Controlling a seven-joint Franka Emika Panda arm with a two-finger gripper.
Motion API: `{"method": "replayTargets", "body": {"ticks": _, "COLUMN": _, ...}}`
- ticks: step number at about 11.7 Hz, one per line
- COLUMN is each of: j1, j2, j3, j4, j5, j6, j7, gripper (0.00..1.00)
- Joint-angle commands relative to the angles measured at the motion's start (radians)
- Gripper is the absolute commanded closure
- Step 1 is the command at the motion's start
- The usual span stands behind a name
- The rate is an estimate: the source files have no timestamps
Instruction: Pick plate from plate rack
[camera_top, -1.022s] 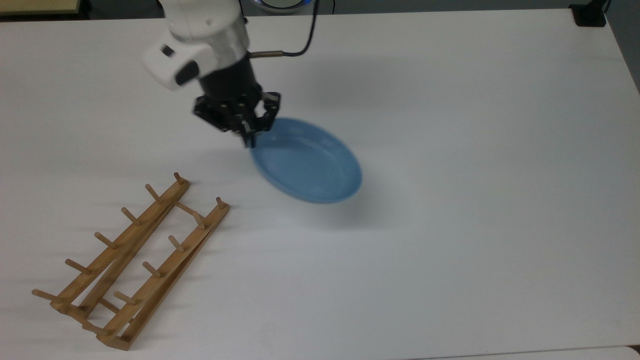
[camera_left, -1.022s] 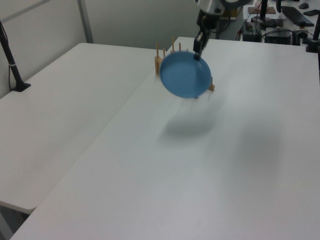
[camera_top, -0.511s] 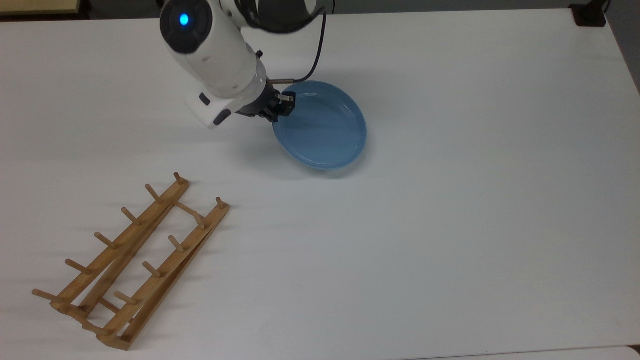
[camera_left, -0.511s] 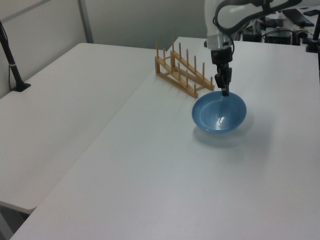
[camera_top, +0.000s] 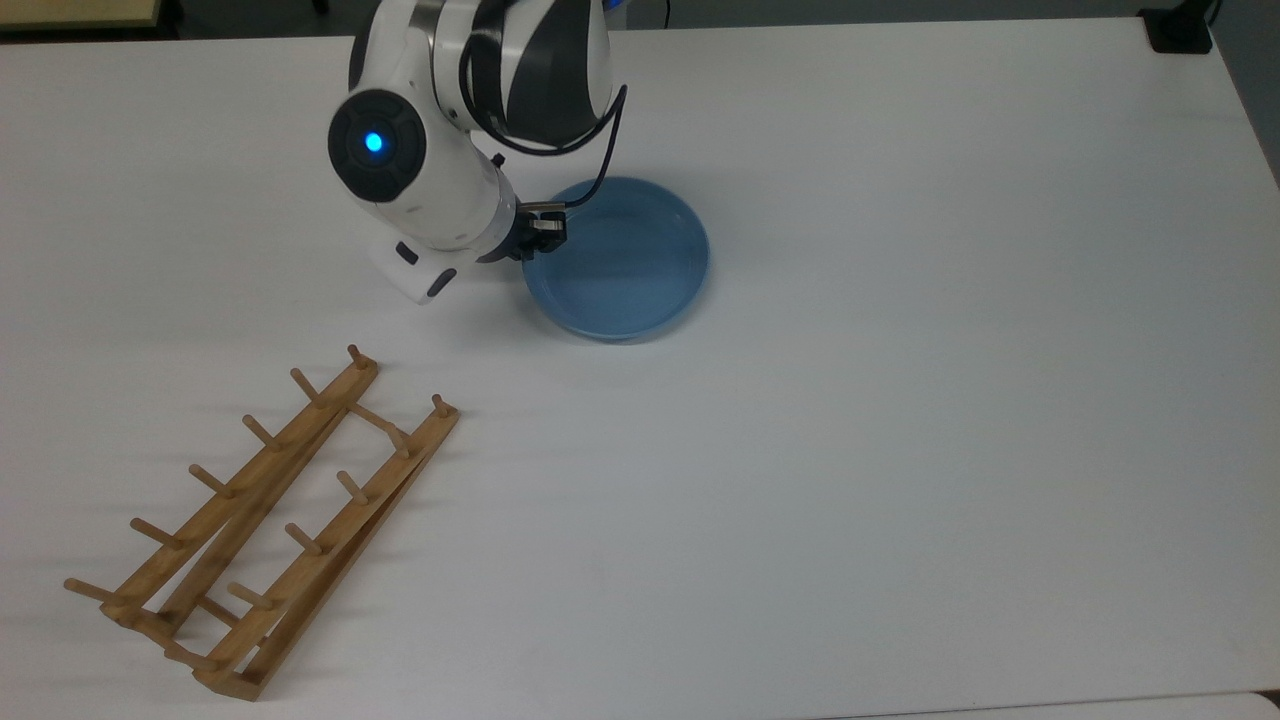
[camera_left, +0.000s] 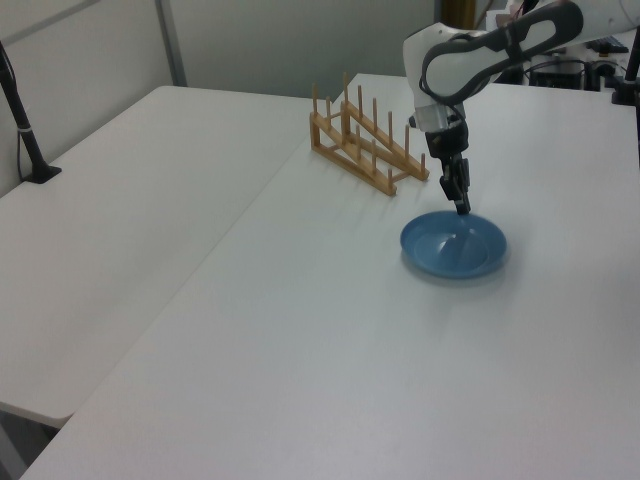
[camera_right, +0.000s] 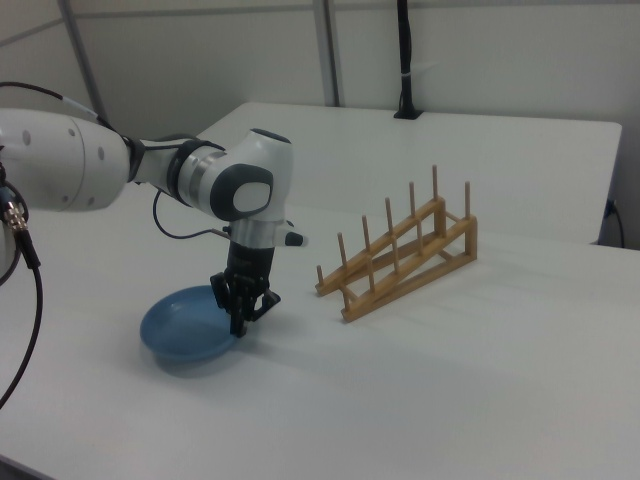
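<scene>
- Top view. The round, glossy light-blue plate (camera_top: 625, 262) lies flat and face-up on the white table (camera_top: 950, 400), its rim under the tip of the black two-finger gripper (camera_top: 538, 232) of the white robot arm (camera_top: 440, 180). The gripper meets the plate at the rim edge nearest the arm, the only part thin enough for two fingers to straddle. The long, low light-brown wooden plate rack (camera_top: 265, 525), with two rails of upright pegs, stands well apart from the gripper, toward the top view's lower left, and holds nothing.
- Left view. The gripper (camera_left: 461, 204) points down at a slant onto the plate's (camera_left: 455, 245) far rim. The plate looks level on the table (camera_left: 300, 350), so it appears set down rather than carried. The rack (camera_left: 365, 150) stands behind the gripper, apart from the plate.
- Right view. The fingers point down at a slant at the plate's (camera_right: 185, 330) rim on the side facing the rack (camera_right: 400, 260). The gripper (camera_right: 240, 318) is narrowed over the rim; whether it pinches the rim or has let go cannot be told.
- Judgement. With the plate out of the rack and resting on the table, the task seems nearly complete; releasing and withdrawing upward would remain.
</scene>
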Motion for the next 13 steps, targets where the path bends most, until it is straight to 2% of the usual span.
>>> {"method": "replayTargets", "body": {"ticks": 1, "j1": -0.012, "j2": 0.001, "j3": -0.005, "j4": -0.005, "j5": -0.045, "j6": 0.014, "j7": -0.059, "gripper": 0.38}}
{"method": "replayTargets", "body": {"ticks": 2, "j1": -0.012, "j2": -0.003, "j3": -0.010, "j4": -0.002, "j5": -0.055, "j6": 0.009, "j7": -0.056, "gripper": 0.13}}
{"method": "replayTargets", "body": {"ticks": 3, "j1": -0.007, "j2": -0.023, "j3": -0.011, "j4": 0.003, "j5": -0.055, "j6": 0.007, "j7": -0.041, "gripper": 0.12}}
{"method": "replayTargets", "body": {"ticks": 5, "j1": -0.007, "j2": -0.130, "j3": -0.012, "j4": 0.036, "j5": -0.058, "j6": 0.009, "j7": 0.036, "gripper": 0.00}}
{"method": "replayTargets", "body": {"ticks": 8, "j1": -0.009, "j2": -0.288, "j3": -0.002, "j4": 0.038, "j5": -0.147, "j6": -0.034, "j7": 0.050, "gripper": 0.00}}
{"method": "replayTargets", "body": {"ticks": 11, "j1": -0.010, "j2": -0.376, "j3": -0.001, "j4": 0.033, "j5": -0.218, "j6": -0.090, "j7": 0.050, "gripper": 0.00}}
{"method": "replayTargets", "body": {"ticks": 13, "j1": -0.024, "j2": -0.397, "j3": 0.007, "j4": 0.032, "j5": -0.258, "j6": -0.106, "j7": 0.050, "gripper": 0.00}}
